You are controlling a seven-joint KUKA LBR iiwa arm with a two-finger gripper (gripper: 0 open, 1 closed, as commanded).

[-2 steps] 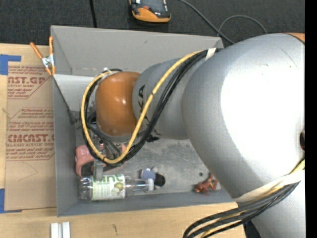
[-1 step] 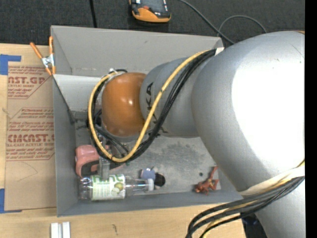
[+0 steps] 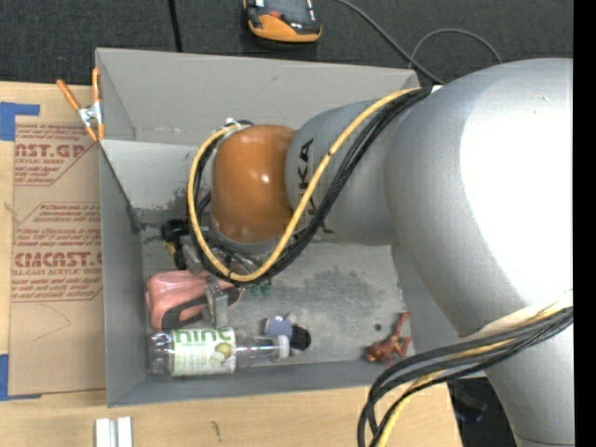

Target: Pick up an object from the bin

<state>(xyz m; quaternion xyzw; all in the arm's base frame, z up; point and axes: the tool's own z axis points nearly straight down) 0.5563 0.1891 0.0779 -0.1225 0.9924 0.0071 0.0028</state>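
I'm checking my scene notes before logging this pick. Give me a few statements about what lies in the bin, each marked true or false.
1. A clear bottle with a green label lies on its side at the lower edge of the bin. True.
2. The pink object sits in the bin's right-hand corner. False: it lies on the left, just above the bottle.
3. A small reddish-brown thing lies at the lower right, apart from the rest. True.
4. The arm's orange cover hangs over the reddish-brown thing. False: it is over the bin's left half, above the pink object.
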